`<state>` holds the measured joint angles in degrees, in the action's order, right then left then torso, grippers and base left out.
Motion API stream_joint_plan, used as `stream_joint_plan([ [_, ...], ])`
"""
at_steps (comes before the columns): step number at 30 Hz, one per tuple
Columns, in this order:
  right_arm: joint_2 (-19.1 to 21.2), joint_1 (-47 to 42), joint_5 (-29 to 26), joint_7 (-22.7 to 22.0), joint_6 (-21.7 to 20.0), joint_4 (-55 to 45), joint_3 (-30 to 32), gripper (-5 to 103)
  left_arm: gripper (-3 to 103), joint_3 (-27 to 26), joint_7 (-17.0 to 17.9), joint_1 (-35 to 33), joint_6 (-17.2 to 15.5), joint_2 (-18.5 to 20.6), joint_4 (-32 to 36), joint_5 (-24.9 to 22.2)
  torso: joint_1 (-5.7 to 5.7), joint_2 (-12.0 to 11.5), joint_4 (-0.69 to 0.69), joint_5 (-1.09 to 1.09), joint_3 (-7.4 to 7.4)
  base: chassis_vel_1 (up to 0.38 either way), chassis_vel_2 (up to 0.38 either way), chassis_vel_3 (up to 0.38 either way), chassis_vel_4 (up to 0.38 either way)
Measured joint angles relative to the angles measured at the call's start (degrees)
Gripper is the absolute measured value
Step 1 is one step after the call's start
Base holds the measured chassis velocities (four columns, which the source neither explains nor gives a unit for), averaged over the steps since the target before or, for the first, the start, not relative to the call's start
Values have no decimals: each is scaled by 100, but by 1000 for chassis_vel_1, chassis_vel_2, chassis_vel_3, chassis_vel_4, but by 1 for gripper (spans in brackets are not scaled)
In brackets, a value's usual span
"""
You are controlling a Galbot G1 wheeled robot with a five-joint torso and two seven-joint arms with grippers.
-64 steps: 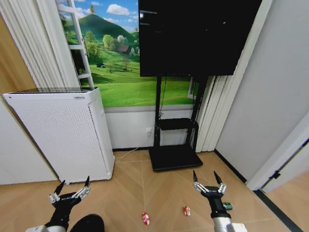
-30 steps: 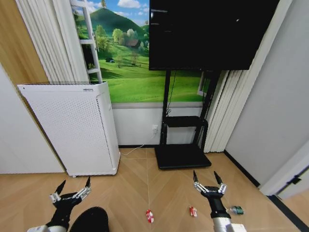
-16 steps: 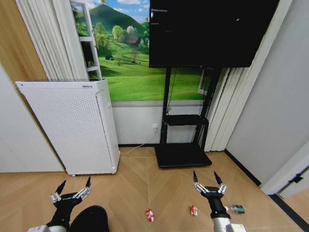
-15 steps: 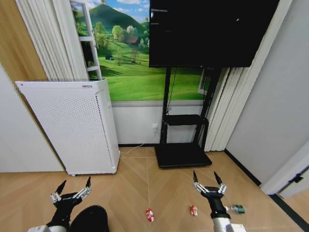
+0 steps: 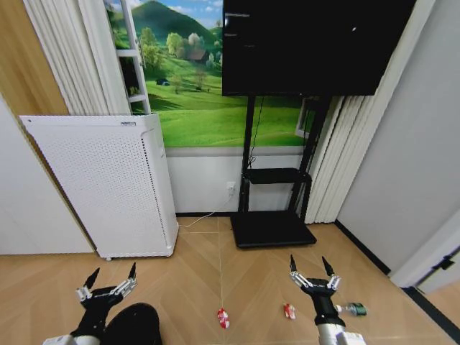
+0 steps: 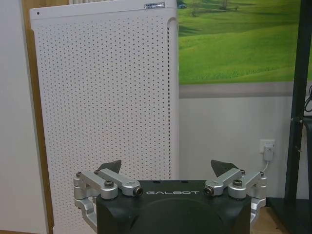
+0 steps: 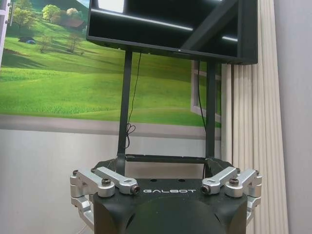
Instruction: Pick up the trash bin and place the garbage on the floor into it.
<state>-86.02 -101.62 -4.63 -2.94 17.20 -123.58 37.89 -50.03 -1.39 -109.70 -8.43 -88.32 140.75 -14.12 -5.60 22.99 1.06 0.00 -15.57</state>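
The view has swung a touch, bin (image 5: pixel 133 325) nearer the left tool (image 5: pixel 106 283); both tools, right (image 5: pixel 311 269) too, splayed, empty, garbage (image 5: pixel 222 317) unpicked.

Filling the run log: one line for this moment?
left gripper: open, idle | right gripper: open, idle | garbage: on floor

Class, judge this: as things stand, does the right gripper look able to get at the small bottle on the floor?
Probably yes. The right gripper is open and hangs above the floor, with the bottle lying free just to its right and nothing between them. It would need to come down.
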Motion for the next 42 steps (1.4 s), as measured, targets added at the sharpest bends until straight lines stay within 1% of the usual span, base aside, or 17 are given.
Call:
stream_joint_plan([
  [3, 0, 0, 30, -29, 0, -8, -1, 100, 100, 4, 0, 0, 0, -1, 0, 3, 8, -25, 0, 0, 17, 0, 0, 0, 0],
  [5, -4, 5, 140, -111, 0, -16, -1, 100, 100, 14, -2, -2, 2, -6, 0, 21, 36, -115, 0, 0, 79, 0, 0, 0, 0],
  [10, -8, 9, 151, -163, 0, -24, -5, 100, 100, 15, -3, -3, 5, -6, 0, 24, 67, -198, 0, 0, 131, 0, 0, 0, 0],
  [12, -7, 17, 151, -171, -7, -38, -4, 100, 100, 15, -5, -4, 7, -5, 0, 32, 96, -287, 0, 0, 192, 0, 0, 0, 0],
  [16, -14, 16, 177, -231, -133, -62, -7, 100, 100, 52, -11, -3, 50, -5, -16, 84, 136, -410, 0, 0, 275, 0, 0, 0, 0],
  [17, -14, 16, 177, -231, -133, -62, -7, 100, 100, 52, -11, -3, 50, -5, -16, 84, 136, -410, 0, 0, 275, 0, 0, 0, 0],
  [18, -18, 17, 247, -315, -199, -49, 11, 100, 100, 59, -18, -3, 66, 3, -28, 90, 161, -479, 0, 0, 319, 0, 0, 0, 0],
  [22, -22, 17, 272, -384, -233, -32, 22, 100, 100, 59, -29, -2, 67, 14, -38, 93, 183, -550, 0, 0, 367, 0, 0, 0, 0],
  [24, -27, 20, 276, -441, -264, -27, 22, 100, 100, 68, -44, 0, 72, 14, -49, 113, 204, -620, 0, 0, 416, 0, 0, 0, 0],
  [42, -42, 15, 275, -486, -201, 9, 15, 101, 100, 77, -64, 1, 80, 8, -69, 127, 318, -1002, 0, 0, 683, 0, 0, 0, 0],
])
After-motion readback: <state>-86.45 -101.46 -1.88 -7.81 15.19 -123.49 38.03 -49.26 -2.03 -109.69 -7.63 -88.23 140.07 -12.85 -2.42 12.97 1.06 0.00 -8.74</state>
